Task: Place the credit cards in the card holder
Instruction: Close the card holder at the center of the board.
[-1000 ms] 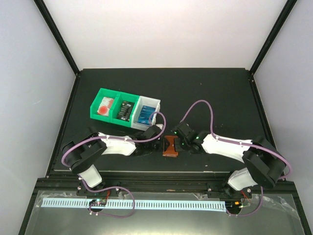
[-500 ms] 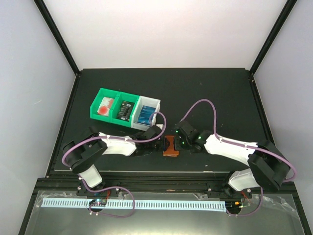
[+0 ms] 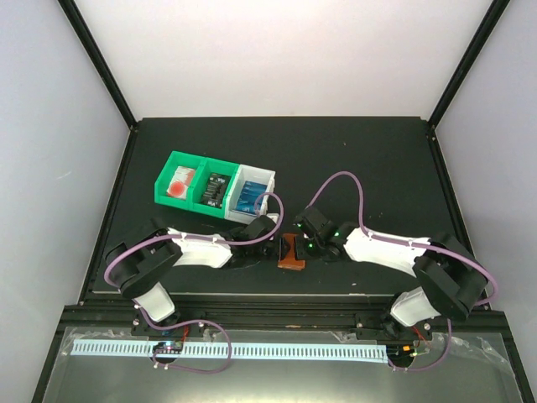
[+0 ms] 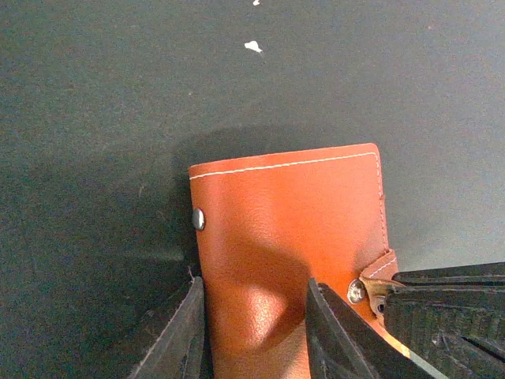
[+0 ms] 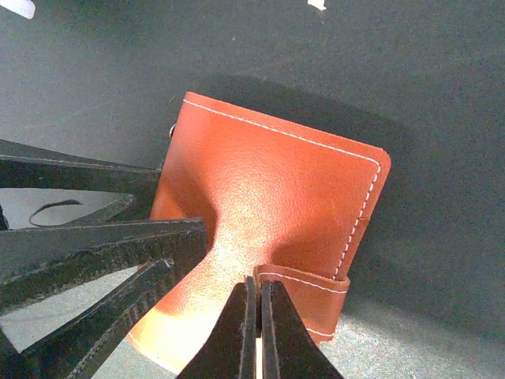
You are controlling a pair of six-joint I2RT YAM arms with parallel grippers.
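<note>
The brown card holder (image 3: 292,251) lies folded shut on the black table, near the front edge between my two arms. In the left wrist view (image 4: 292,221) my left gripper (image 4: 254,294) straddles its near end, with the jaws pressing into the leather. My right gripper (image 5: 259,286) is shut on the end of the snap tab (image 5: 304,284), which wraps round the holder's edge. The credit cards sit in bins: a red/white card (image 3: 179,182), a black card (image 3: 216,189) and a blue card (image 3: 248,195).
Two green bins (image 3: 198,164) and a white bin (image 3: 262,175) stand in a row at the left rear of the black table (image 3: 361,168). White walls with black frame posts enclose the back and sides.
My right gripper has shifted slightly left, closer in over the card holder. The left arm and the holder have barely moved.
</note>
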